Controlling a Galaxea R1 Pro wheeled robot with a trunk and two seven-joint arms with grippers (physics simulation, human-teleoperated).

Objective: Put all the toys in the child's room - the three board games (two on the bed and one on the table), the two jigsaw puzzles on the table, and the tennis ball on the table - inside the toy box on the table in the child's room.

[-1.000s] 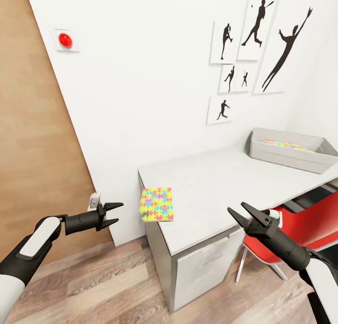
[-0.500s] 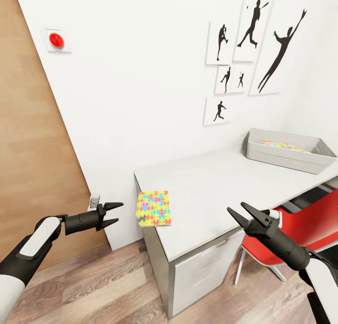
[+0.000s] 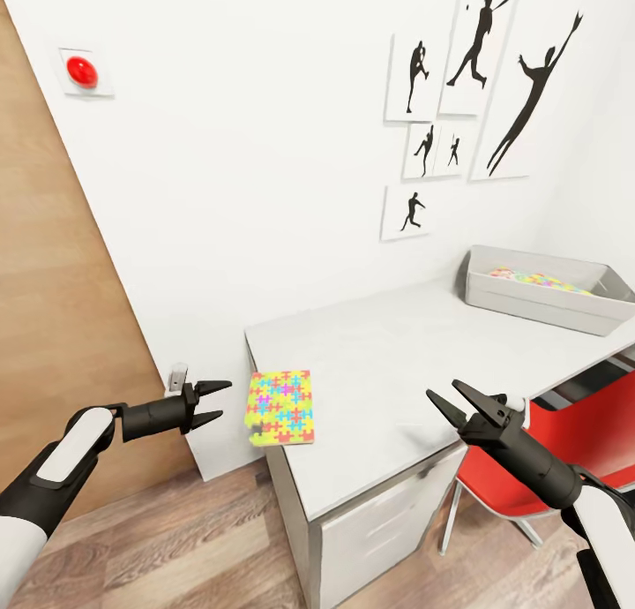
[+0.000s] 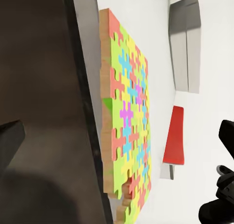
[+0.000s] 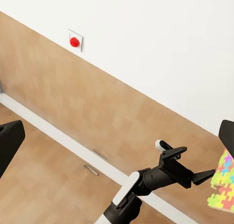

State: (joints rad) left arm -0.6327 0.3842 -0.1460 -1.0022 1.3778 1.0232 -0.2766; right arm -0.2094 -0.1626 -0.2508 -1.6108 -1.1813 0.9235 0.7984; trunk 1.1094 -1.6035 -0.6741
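Long desk with pale grey top (image 3: 414,344) and white drawer unit against the white wall. One flat jigsaw-patterned puzzle box (image 3: 281,406), yellow, green, pink and blue, lies at the desk's near left corner, slightly over the edge. Shallow pale grey toy tub (image 3: 547,289) at the far right of the desk; a second bright jigsaw-patterned box (image 3: 534,279) lies inside it. Left gripper (image 3: 216,402) hangs in the air just left of the corner puzzle box, fingers apart, nothing held. Right gripper (image 3: 454,397) hovers over the desk's near edge, fingers spread, empty. Red chair (image 3: 573,432) under the desk at right. Black baseball-player silhouette pictures (image 3: 481,79) on the wall.
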